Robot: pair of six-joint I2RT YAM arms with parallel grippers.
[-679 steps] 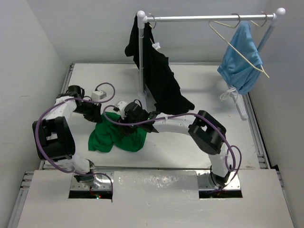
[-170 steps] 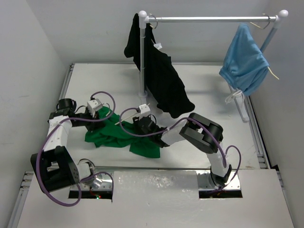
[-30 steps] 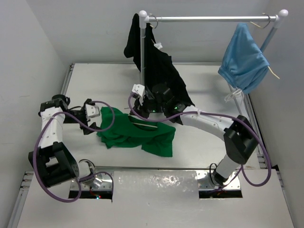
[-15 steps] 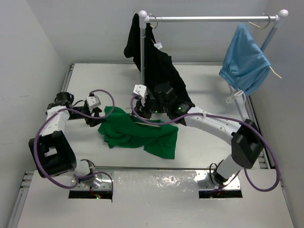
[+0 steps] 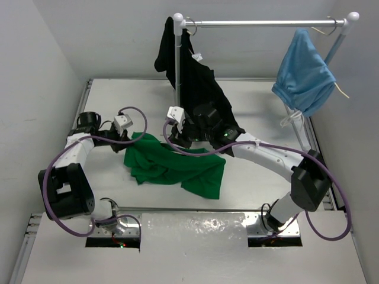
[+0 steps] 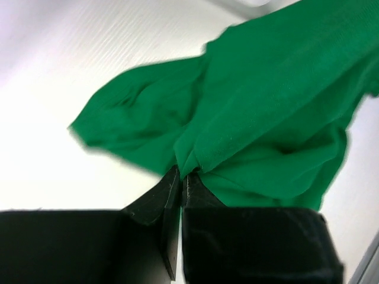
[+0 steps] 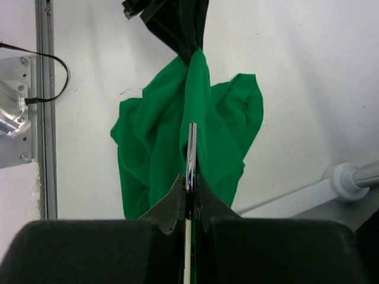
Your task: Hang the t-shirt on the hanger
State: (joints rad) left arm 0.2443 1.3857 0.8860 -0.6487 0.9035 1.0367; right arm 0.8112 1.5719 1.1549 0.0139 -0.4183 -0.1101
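Note:
The green t-shirt (image 5: 172, 167) lies bunched on the table between the arms. My left gripper (image 5: 126, 140) is shut on a fold at the shirt's left edge, which shows close in the left wrist view (image 6: 180, 176) with the cloth (image 6: 266, 106) spreading beyond. My right gripper (image 5: 180, 142) sits at the shirt's far edge, just in front of the black garment. In the right wrist view it (image 7: 190, 184) is shut on the hanger (image 7: 190, 151), of which only the thin metal hook and cream stem show. The shirt (image 7: 219, 142) covers the rest. In the top view the hanger is partly hidden.
A metal clothes rail (image 5: 260, 23) spans the back on a white post (image 5: 176, 71). A black garment (image 5: 201, 100) hangs at its left end, down to the table behind my right wrist. A light-blue garment (image 5: 305, 74) hangs at the right end. White walls close in on both sides.
My left gripper has moved away from me and slightly right, still holding the shirt's edge. The shirt has shifted right and the cream hanger bar seen before is now partly covered.

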